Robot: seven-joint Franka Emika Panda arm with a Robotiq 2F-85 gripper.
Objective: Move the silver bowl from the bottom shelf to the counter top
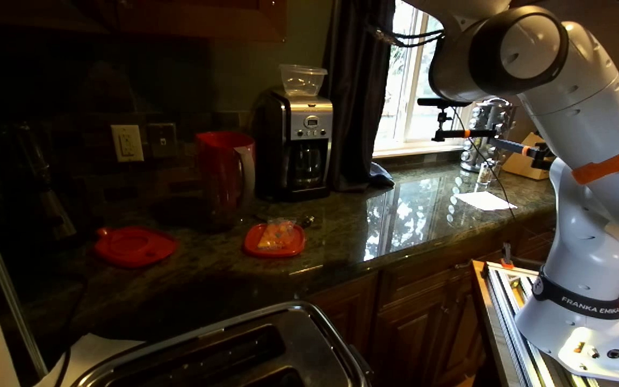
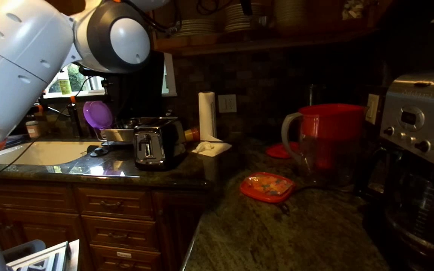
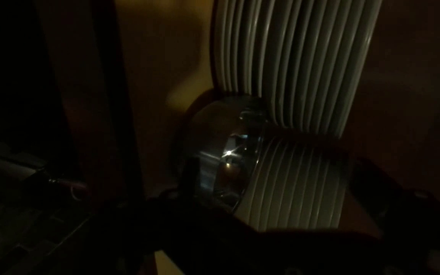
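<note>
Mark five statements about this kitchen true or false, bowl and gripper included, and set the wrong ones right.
1. The silver bowl is on the shelf with stacked dishes. True.
2. The gripper is shut on the silver bowl. False: it is open, its fingers standing apart.
3. The red pitcher lies on its side. False: it stands upright on the counter top.
4. A clear plastic container sits on top of the coffee maker. True.
5. The packet lies on the red plate. True.
</note>
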